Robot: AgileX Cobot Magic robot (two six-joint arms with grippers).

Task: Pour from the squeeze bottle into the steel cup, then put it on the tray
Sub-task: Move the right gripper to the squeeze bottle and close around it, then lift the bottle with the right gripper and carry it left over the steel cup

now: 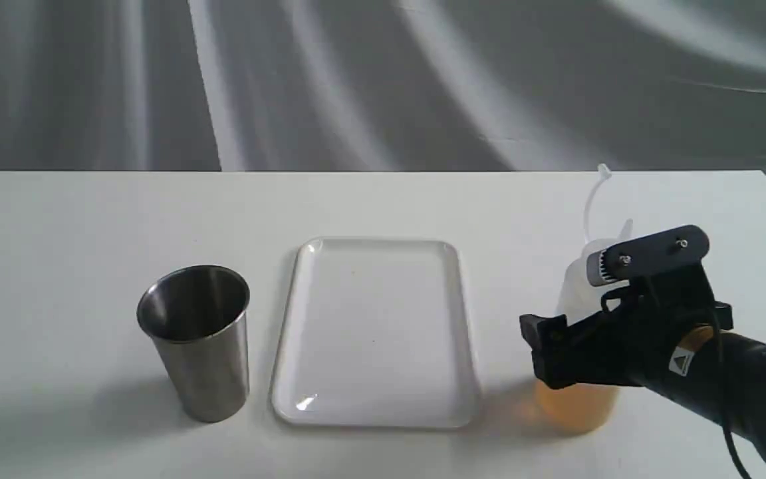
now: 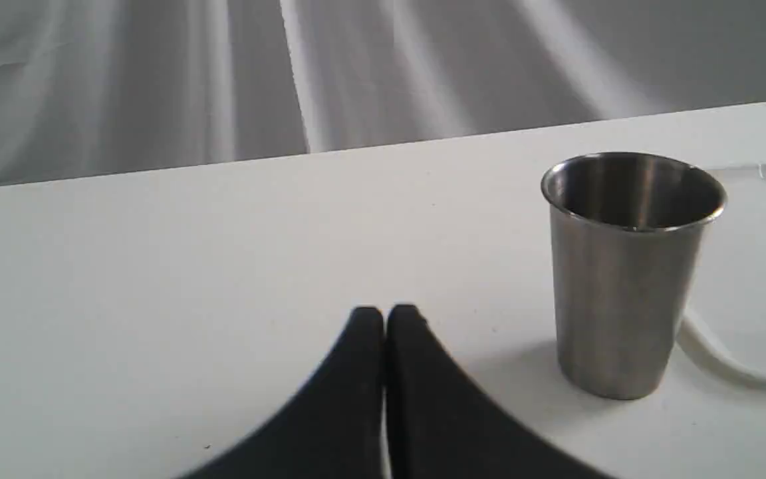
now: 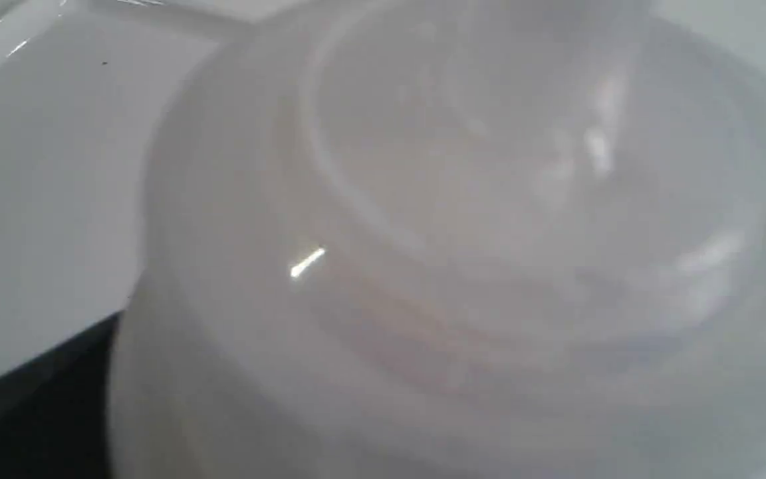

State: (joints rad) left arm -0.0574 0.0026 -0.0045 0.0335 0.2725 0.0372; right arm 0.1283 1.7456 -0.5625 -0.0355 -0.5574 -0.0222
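squeeze bottle (image 1: pixel 579 296) stands upright on its base on the white table (image 1: pixel 57 233), at the right of the exterior view, just right of the tray and off it. amber-yellow liquid fills the lower part; upper body translucent white. nozzle points up, thin cap strap arcs above it.

right gripper (image 1: pixel 564 303) comes in low from the right edge. jaws spread wide, straddling the bottle's mid-body: one black finger at the near side, the other behind the shoulder. cannot tell if either finger touches the wall. bottle not lifted. in the right wrist view the bottle (image 3: pixel 456 233) fills nearly the whole picture, blurred, seen from above the shoulder.

tray (image 1: pixel 376 243) lies flat at the table's middle, glossy white, nothing on it.

steel cup (image 1: pixel 200 346) stands upright, mouth up, left of the tray, close beside it but apart. interior dark; no liquid visible from these angles.

left gripper (image 2: pixel 385 313) shows only in the left wrist view: its two black fingers pressed together, nothing between them, well above bare table. cup (image 2: pixel 629 279) sits beyond and to one side of it, well apart; a corner of the tray (image 2: pixel 709 346) shows behind the cup.

grey draped backdrop (image 1: pixel 356 80) behind the table.
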